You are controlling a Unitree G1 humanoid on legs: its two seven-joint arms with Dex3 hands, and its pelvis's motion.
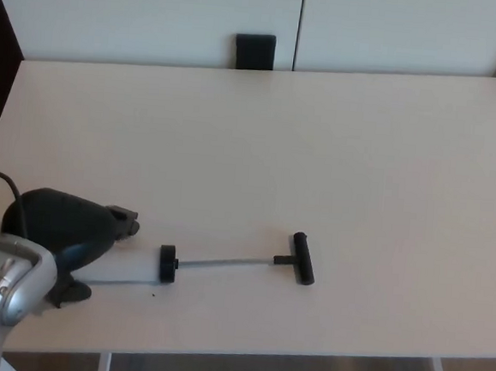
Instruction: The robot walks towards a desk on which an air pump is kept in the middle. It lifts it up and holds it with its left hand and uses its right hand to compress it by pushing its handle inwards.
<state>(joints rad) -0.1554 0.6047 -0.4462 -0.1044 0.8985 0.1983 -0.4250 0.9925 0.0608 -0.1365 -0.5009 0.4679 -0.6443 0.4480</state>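
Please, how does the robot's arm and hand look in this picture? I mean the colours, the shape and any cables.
Only the left arm shows, at the lower left. The left hand is black, rounded and bulky, with thick stubby fingers. The wrist section behind it is silver-grey metal with rounded edges and small screws. A thin black cable curves over the back of the hand. No markings are legible.

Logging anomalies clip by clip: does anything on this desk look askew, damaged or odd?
Nothing looks damaged or spilled. The air pump lies flat on the desk with its rod drawn out and T-handle extended. The left hand covers its barrel end.
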